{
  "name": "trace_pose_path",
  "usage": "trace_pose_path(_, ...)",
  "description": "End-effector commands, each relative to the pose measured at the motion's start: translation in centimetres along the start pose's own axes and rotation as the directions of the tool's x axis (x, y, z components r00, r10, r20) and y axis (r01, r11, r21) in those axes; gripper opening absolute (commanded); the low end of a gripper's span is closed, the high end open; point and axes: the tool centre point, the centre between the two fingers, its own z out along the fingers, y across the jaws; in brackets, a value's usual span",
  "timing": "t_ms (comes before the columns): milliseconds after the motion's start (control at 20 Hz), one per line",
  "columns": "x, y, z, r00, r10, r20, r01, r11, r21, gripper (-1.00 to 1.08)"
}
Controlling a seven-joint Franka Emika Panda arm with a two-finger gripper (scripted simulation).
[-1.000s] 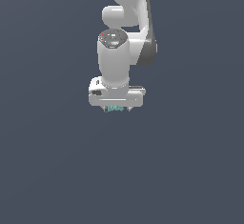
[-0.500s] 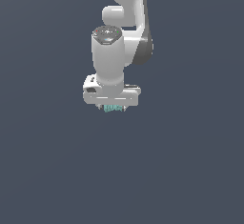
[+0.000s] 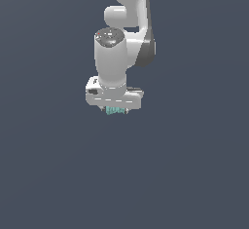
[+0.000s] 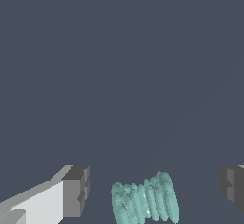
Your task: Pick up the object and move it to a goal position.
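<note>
While the hand [image 4: 151, 189] hangs spread wide around the teal object [image 4: 145, 201], neither finger [image 4: 75, 191] touching it, I'd say centre it over the ridged lump on the desk [image 3: 194, 164], then close evenly.

A plain, dark grey-blue floor [image 3: 194, 174] is being shown, with no edge or marking seen on it. Whether the teal object [image 4: 145, 203] is resting on it or being held above it cannot be told.
</note>
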Motion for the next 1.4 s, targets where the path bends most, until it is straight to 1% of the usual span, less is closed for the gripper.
trace_pose_path(0, -0.3, 0.0, 0.3, 0.999, 0.032, 0.001, -0.032, 0.999, 0.001, 1.00)
trace_pose_path(200, -0.9, 0.0, 0.9, 0.995, 0.104, 0.004, -0.104, 0.995, 0.003, 1.00)
trace_pose_path(350, -1.5, 0.1, 1.5, 0.985, 0.171, 0.007, -0.171, 0.985, 0.005, 1.00)
trace_pose_path(500, -2.2, 0.1, 2.2, 0.968, 0.249, 0.010, -0.250, 0.968, 0.006, 1.00)
trace_pose_path(650, -3.0, 0.2, 2.9, 0.943, 0.331, 0.014, -0.331, 0.943, 0.006, 1.00)
trace_pose_path(800, -3.8, 0.3, 3.6, 0.912, 0.411, 0.017, -0.411, 0.912, 0.006, 1.00)
trace_pose_path(1000, -4.9, 0.4, 4.4, 0.858, 0.513, 0.022, -0.513, 0.858, 0.005, 1.00)
trace_pose_path(1150, -5.7, 0.6, 5.1, 0.811, 0.585, 0.024, -0.585, 0.811, 0.002, 1.00)
trace_pose_path(1350, -6.8, 0.8, 5.9, 0.737, 0.675, 0.027, -0.675, 0.738, -0.001, 1.00)
